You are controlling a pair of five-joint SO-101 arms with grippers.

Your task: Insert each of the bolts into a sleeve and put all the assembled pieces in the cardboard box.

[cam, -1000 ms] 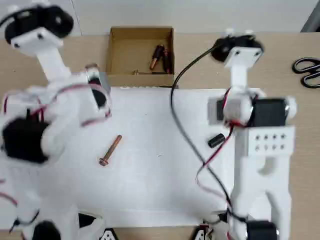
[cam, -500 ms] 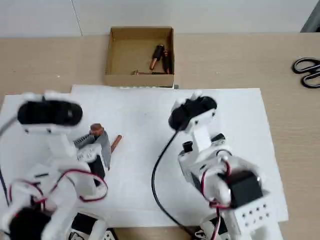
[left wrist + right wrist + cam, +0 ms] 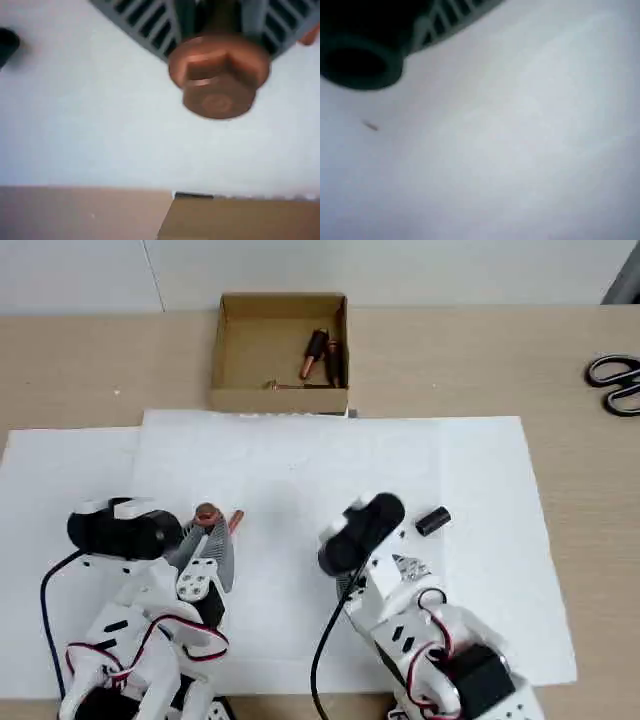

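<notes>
At the near left of the white paper sheet [image 3: 480, 470], the left end effector [image 3: 207, 528] [image 3: 216, 15] is closed on a copper bolt [image 3: 207, 512] [image 3: 217, 75]. The bolt is gripped by its shank between the grey fingers [image 3: 142, 22], and its hexagonal head is turned towards the wrist camera. Just beside this end effector, the tip of a second bolt [image 3: 236, 521] [image 3: 312, 35] is seen lying on the paper, and the rest of it is covered by the arm.

The right end effector [image 3: 403, 565] is held low over the paper, at the near middle. Whether it is wide or narrow cannot be told. A black sleeve [image 3: 432, 521] [image 3: 360, 60] lies on the paper close to it, and contact between them cannot be judged.

Farther away, past the far edge of the paper, the cardboard box [image 3: 280, 400] is placed on the wooden surface [image 3: 100, 360]. Some assembled pieces [image 3: 320, 355] are seen inside it, at its right side. A pair of scissors [image 3: 615, 380] lies at the far right edge of the surface, well apart from the arms.
</notes>
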